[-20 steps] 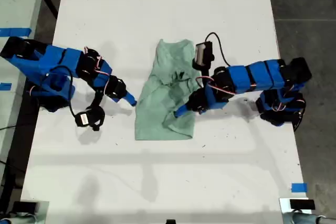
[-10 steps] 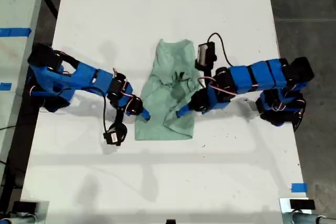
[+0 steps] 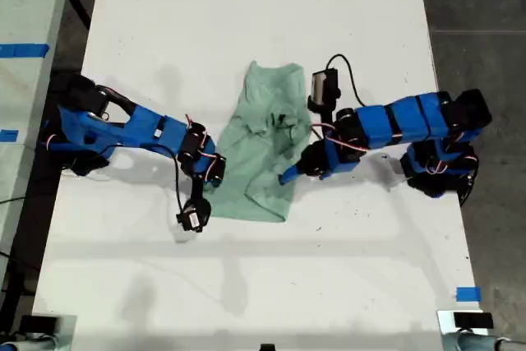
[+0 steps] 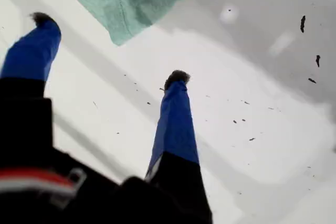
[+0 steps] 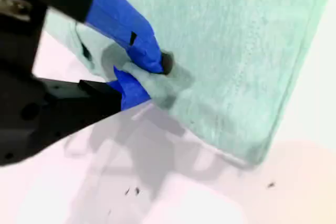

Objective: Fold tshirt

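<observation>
The pale mint-green tshirt (image 3: 261, 145) lies crumpled and partly folded mid-table, its collar end toward the far edge. My second gripper (image 3: 285, 177) comes in from the exterior view's right and is shut on a pinch of cloth at the tshirt's edge; the second wrist view shows that gripper (image 5: 149, 77) with the tshirt (image 5: 236, 51) bunched between its blue fingers. My first gripper (image 3: 215, 174) sits at the tshirt's edge on the exterior view's left. In the first wrist view this gripper (image 4: 111, 48) is open, fingertips (image 4: 177, 77) on the table, a tshirt corner (image 4: 131, 3) just beyond them.
The white table (image 3: 246, 285) has bare room nearer the camera and beyond the tshirt. Small dark specks dot the surface (image 4: 307, 24). Blue tape marks (image 3: 467, 293) sit near the exterior view's lower right. Dark floor borders the table on both sides.
The first arm has swung in from the exterior view's left to the tshirt's edge. The tshirt's lower part has shifted and narrowed. The second gripper has kept its hold, barely moving.
</observation>
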You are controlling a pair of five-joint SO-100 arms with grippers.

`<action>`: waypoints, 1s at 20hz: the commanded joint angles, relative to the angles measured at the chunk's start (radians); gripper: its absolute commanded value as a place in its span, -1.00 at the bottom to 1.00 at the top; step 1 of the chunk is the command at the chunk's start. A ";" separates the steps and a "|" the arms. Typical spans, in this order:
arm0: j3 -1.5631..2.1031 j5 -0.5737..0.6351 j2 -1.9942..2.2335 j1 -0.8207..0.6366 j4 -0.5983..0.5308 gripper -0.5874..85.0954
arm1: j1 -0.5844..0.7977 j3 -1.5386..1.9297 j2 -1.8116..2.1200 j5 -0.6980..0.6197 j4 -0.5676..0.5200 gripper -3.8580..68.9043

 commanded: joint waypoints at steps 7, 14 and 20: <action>-0.707 0.120 -0.097 -0.101 0.529 -0.98 | -0.011 0.021 0.087 0.021 -0.043 0.10; -0.792 0.385 -0.333 -0.124 0.147 -0.63 | -0.008 0.046 0.106 0.032 -0.048 0.10; -0.785 0.446 -0.318 -0.115 0.193 -0.25 | -0.008 0.063 0.110 0.041 -0.048 0.10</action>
